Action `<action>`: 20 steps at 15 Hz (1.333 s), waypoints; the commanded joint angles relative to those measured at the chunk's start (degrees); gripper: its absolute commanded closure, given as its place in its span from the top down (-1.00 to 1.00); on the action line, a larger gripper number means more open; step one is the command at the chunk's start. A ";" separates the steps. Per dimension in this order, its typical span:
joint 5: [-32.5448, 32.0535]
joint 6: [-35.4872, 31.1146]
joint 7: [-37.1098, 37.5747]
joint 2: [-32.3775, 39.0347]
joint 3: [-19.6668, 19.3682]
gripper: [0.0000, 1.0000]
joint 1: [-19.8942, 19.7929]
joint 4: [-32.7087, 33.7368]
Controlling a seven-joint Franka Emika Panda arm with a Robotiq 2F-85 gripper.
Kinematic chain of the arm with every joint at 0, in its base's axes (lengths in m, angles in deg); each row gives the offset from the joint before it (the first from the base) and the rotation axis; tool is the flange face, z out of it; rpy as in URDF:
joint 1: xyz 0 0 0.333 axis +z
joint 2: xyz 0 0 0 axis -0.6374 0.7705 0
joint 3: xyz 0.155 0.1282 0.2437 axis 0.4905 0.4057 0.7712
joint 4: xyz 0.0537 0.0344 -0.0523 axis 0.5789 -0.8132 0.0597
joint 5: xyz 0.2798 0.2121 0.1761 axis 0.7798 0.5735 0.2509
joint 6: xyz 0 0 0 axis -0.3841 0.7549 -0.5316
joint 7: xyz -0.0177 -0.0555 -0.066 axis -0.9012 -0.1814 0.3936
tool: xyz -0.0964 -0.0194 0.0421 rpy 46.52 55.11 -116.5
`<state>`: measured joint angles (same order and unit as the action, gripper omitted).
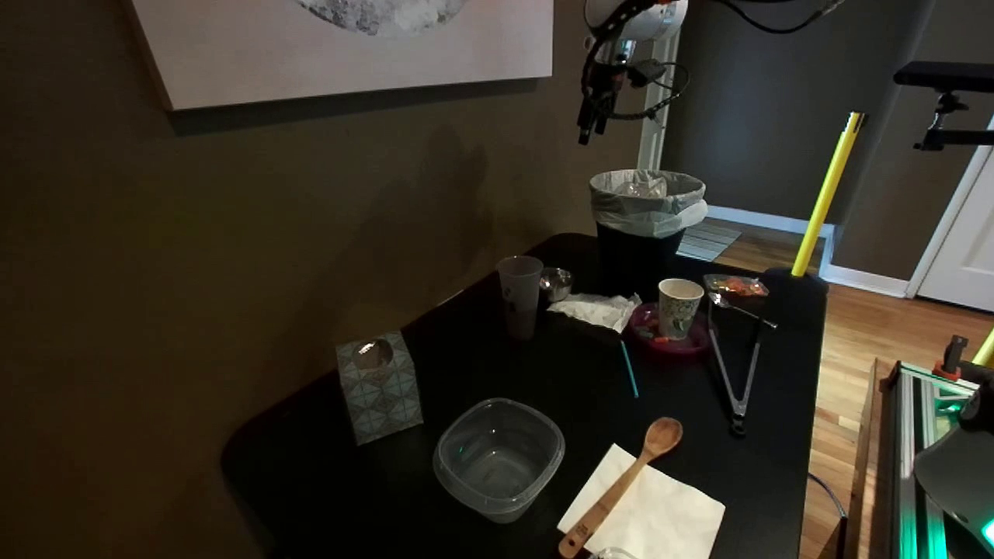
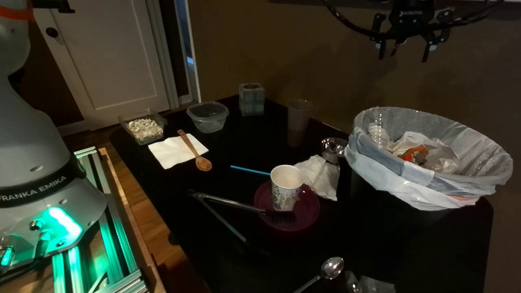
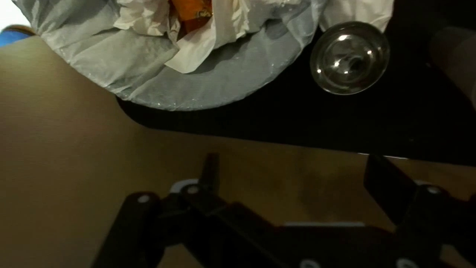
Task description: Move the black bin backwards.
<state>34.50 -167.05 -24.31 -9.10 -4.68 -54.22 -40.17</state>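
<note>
The black bin (image 1: 637, 260) stands upright at the end of the black table, near the wall. A pale whitish liner is folded over its rim, which also shows in an exterior view (image 2: 407, 191) and at the top of the wrist view (image 3: 208, 91). Crumpled paper and an orange wrapper lie inside it. My gripper (image 1: 592, 133) hangs above the bin, apart from it, with its fingers pointing down. In an exterior view (image 2: 403, 58) the fingers are spread. In the wrist view the gripper (image 3: 292, 158) is open with nothing between its fingers. The bin's base is hard to make out.
Beside the bin are a metal bowl (image 2: 333, 149), a crumpled napkin (image 2: 321, 175), a tall see-through cup (image 1: 520, 299) and a paper cup (image 1: 679, 310) on a magenta plate (image 2: 266, 219). Tongs (image 1: 738, 388) lie nearby. The wall (image 1: 435, 217) runs along the table.
</note>
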 commanded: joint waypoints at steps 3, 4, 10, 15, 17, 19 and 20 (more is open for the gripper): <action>-18.27 -12.63 20.90 -0.82 -4.71 1.00 6.49 -10.50; -21.37 -12.04 24.88 -0.62 -5.77 1.00 7.35 -10.73; -21.48 6.11 22.15 -0.13 -1.58 1.00 5.35 -10.69; -14.49 15.89 14.40 1.60 3.02 1.00 2.27 -7.54; -12.16 16.01 11.09 2.03 4.42 1.00 1.25 -6.96; -10.68 14.96 8.04 2.68 5.55 1.00 0.59 -6.37; -10.39 14.61 6.94 3.03 5.93 1.00 0.50 -5.90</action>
<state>21.75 -152.66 -12.93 -8.13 -0.80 -52.09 -48.83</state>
